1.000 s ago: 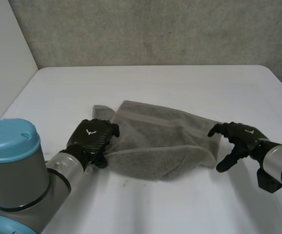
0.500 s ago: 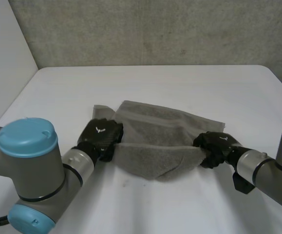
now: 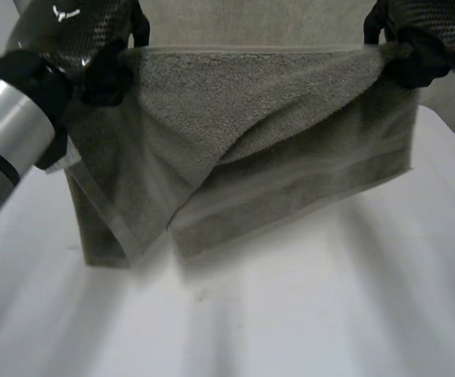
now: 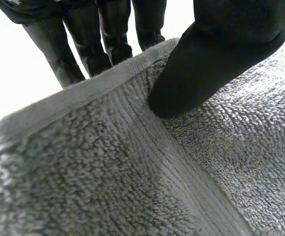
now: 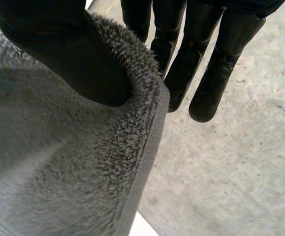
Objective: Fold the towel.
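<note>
A grey terry towel (image 3: pixel 251 149) hangs in the air above the white table (image 3: pixel 306 314), stretched between my two hands. My left hand (image 3: pixel 78 39) pinches its upper left corner; in the left wrist view the thumb (image 4: pixel 216 59) presses the towel's (image 4: pixel 132 167) hem against the fingers (image 4: pixel 90 39) behind it. My right hand (image 3: pixel 423 39) pinches the upper right corner; in the right wrist view its thumb (image 5: pixel 68 54) clamps the towel's (image 5: pixel 73 162) edge against the fingers (image 5: pixel 191 54). A folded flap hangs slanting across the towel's front, and the lower edge sags toward the table.
A grey concrete wall (image 3: pixel 447 102) stands behind the table, seen past the towel's right edge. The table's near half lies bare below the hanging towel.
Both hands closed on the towel's near corners on the table and lifted it high toward the camera. The towel now hangs spread between them instead of lying crumpled.
</note>
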Controlling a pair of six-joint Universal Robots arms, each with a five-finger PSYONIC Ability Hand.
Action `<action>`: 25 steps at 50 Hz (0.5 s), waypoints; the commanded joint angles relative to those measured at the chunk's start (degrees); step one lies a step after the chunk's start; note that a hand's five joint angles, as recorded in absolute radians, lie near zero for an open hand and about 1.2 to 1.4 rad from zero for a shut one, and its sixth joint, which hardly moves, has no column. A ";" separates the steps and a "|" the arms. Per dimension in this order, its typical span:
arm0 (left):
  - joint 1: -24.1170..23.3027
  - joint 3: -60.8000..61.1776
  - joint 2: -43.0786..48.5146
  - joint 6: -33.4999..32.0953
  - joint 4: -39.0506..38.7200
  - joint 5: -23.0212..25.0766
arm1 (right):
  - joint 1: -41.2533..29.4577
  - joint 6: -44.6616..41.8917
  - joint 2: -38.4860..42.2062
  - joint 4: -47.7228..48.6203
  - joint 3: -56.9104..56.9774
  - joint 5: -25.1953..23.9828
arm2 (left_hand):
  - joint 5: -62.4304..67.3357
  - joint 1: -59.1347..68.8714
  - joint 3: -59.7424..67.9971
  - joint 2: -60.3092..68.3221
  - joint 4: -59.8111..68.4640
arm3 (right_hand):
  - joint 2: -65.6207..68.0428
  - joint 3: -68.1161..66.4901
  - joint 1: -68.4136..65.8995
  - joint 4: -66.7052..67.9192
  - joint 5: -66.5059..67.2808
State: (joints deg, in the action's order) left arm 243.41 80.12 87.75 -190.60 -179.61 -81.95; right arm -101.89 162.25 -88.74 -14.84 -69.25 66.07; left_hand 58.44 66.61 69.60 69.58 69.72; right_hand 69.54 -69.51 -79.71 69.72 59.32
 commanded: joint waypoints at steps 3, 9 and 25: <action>3.99 -13.22 15.57 0.14 19.71 3.99 | -9.54 -17.39 15.50 -18.01 11.15 7.64 | 11.56 13.39 10.40 10.42 10.28 | 10.46 -10.49 -0.29 10.28 10.68; 5.67 -16.13 28.24 0.14 20.70 4.34 | -11.49 -19.34 24.81 -16.89 11.68 10.91 | 11.56 13.39 10.40 10.42 10.28 | 10.46 -10.49 -0.29 10.28 10.68; 5.50 -36.97 29.60 2.33 -2.21 2.50 | -11.05 -4.68 21.26 31.23 13.37 16.89 | 11.56 13.39 10.40 10.42 10.28 | 10.46 -10.49 -0.29 10.28 10.68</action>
State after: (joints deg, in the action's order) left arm 249.09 50.36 122.70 -189.86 -169.02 -78.55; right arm -113.59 148.81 -58.94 -5.98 -53.24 80.65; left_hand 58.41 66.61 69.61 69.62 69.74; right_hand 69.55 -69.61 -79.76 69.74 59.36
